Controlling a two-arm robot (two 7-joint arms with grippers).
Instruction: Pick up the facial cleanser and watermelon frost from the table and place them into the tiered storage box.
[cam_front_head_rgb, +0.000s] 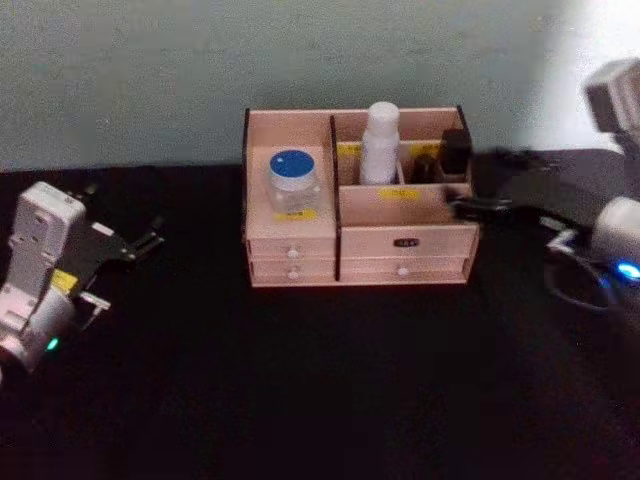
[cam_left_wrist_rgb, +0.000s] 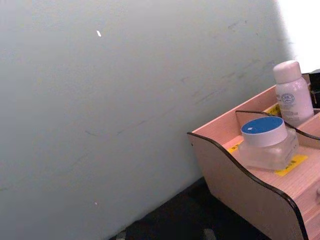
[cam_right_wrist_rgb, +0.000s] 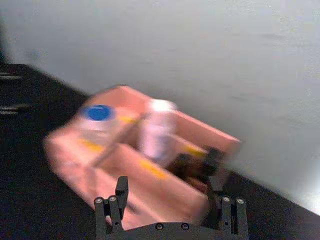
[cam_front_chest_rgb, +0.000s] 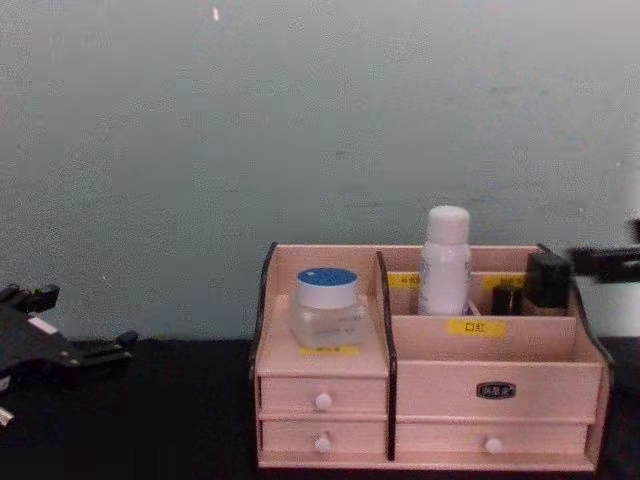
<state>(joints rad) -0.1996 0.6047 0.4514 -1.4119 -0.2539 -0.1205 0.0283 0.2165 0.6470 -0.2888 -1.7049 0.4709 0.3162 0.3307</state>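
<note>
**Storage box and both claws, seen from head, chest and wrists.** The storage box (cam_front_head_rgb: 400, 242) stands at the back middle of the black bench (cam_front_head_rgb: 300, 390), before a pale wall (cam_front_chest_rgb: 300, 120). Its drawers (cam_front_chest_rgb: 323, 396) are closed.

The jar (cam_front_head_rgb: 292, 181) sits on the low left step of the box with its blue lid up and a yellow label at its foot. The bottle (cam_front_head_rgb: 379, 145) stands upright in the rear compartment just right of the divider, its cap rising above the box's rim. Small dark items (cam_front_chest_rgb: 547, 279) occupy the rear right compartment.

The left claw (cam_front_head_rgb: 150, 237) is over the bench, well to the left of the box; its fingers are apart and hold nothing. The right claw (cam_right_wrist_rgb: 169, 197) is near the box's right end; its fingers are spread wide with nothing between them.
</note>
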